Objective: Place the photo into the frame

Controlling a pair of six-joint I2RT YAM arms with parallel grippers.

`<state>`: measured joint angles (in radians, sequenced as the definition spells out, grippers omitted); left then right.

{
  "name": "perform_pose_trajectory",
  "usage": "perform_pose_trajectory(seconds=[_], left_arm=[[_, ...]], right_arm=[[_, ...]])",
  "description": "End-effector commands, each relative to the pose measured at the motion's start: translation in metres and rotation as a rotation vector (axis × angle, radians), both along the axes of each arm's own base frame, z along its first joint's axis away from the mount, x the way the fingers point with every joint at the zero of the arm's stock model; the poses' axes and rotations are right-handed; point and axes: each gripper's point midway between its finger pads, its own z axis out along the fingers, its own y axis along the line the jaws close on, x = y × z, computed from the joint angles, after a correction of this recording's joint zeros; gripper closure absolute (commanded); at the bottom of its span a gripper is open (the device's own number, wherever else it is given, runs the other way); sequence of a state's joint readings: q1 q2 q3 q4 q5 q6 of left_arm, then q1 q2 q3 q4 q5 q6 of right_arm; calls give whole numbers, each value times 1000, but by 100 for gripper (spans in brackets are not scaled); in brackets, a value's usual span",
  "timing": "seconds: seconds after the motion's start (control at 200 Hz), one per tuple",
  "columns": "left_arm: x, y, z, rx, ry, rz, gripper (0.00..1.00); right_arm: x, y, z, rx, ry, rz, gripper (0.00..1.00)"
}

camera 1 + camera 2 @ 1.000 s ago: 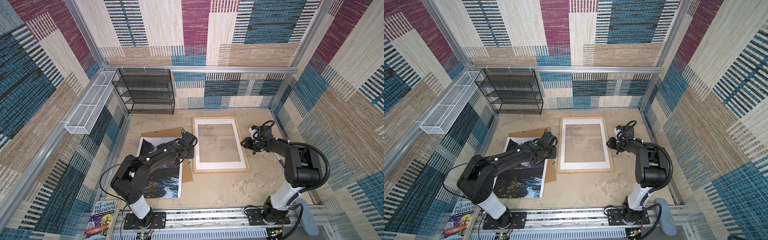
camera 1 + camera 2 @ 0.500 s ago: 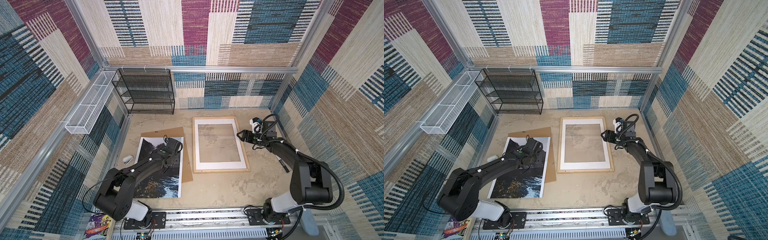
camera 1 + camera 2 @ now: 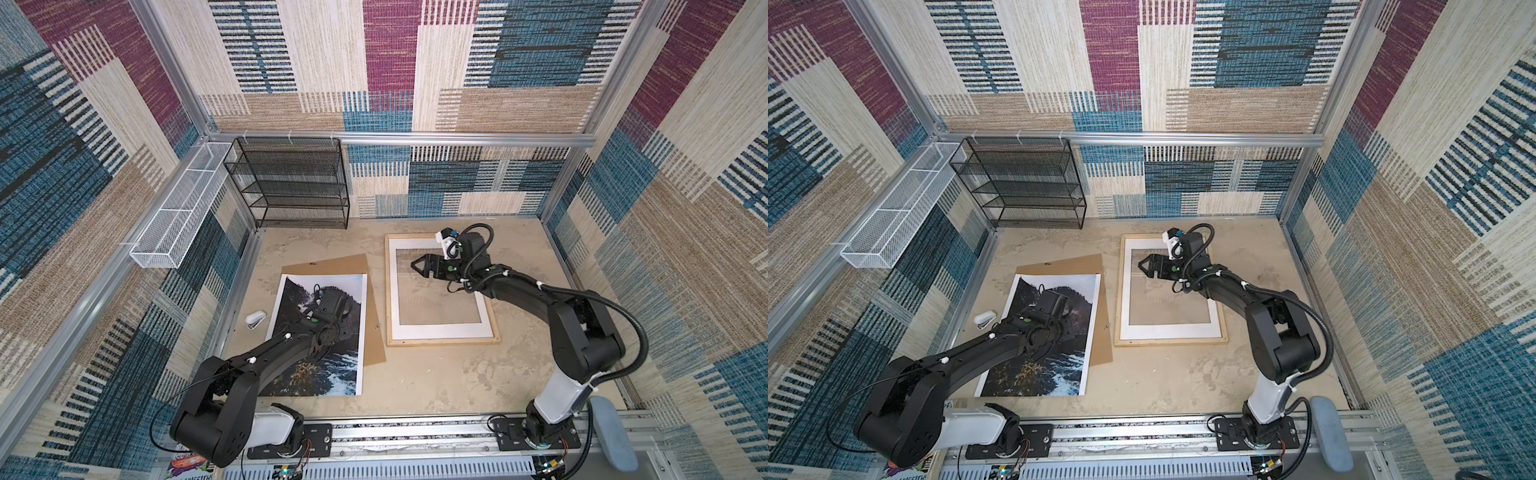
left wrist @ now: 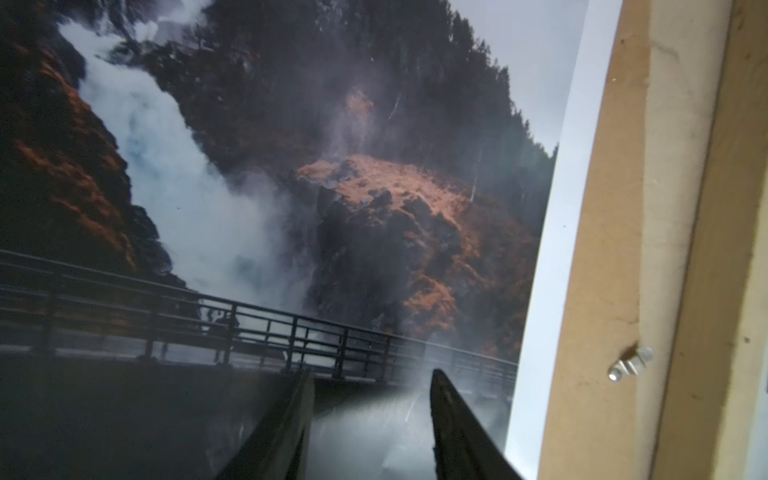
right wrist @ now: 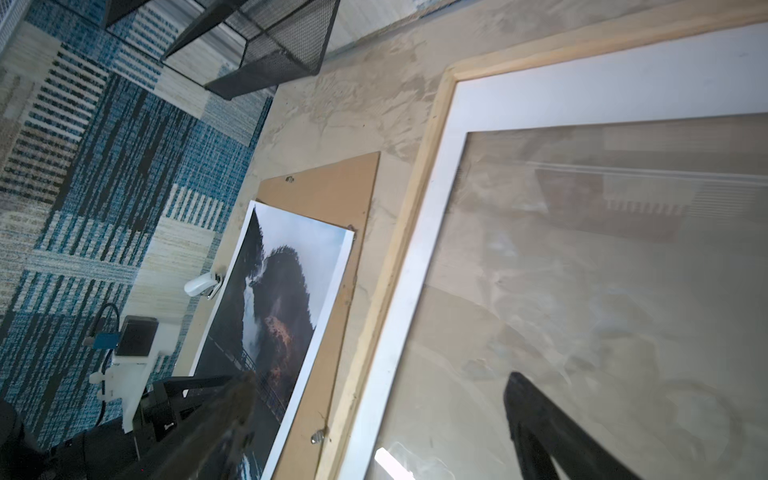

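Left hand [image 4: 371,374] over photo [image 3: 336,370], lengthwise front-to-back

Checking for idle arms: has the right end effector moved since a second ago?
Yes: the right end effector went left, from the frame's right rail to over its window.

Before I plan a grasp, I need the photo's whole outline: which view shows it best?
A top view: the photo lies flat, nearly its whole outline showing, though the left arm crosses it. The left wrist view shows only a close patch and one white border; the right wrist view, its far part at a slant.
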<state>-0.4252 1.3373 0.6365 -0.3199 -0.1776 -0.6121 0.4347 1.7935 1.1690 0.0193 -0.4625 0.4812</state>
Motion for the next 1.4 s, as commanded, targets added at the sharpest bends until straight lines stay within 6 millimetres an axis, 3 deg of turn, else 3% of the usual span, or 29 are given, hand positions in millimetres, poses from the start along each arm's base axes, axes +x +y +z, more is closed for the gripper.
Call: perform_pose_trajectory(seconds=[0.0, 0.14, 0.265, 0.436, 0.661, 0.921, 1.162, 1.392], left_arm=[[4, -6, 0, -49, -19, 15, 50], [4, -9, -4, -60, -9, 9, 51], [4, -10, -7, -62, 0, 6, 52], [3, -7, -6, -55, -4, 14, 52], [6, 1, 6, -19, -37, 27, 51], [9, 4, -3, -9, 15, 38, 52], [20, -2, -6, -44, 64, 27, 53], [20, -8, -15, -62, 97, 14, 54]], right_arm=[[2, 37, -3, 36, 8, 6, 4], [-12, 80, -23, 35, 51, 84, 4], [-33, 102, -38, 21, 80, 140, 3], [-64, 112, -38, 50, 106, 176, 3], [-133, 121, -20, 125, 136, 208, 1], [-200, 131, -28, 224, 257, 243, 3], [-221, 148, -37, 235, 290, 256, 7], [-226, 166, -56, 225, 333, 286, 8]])
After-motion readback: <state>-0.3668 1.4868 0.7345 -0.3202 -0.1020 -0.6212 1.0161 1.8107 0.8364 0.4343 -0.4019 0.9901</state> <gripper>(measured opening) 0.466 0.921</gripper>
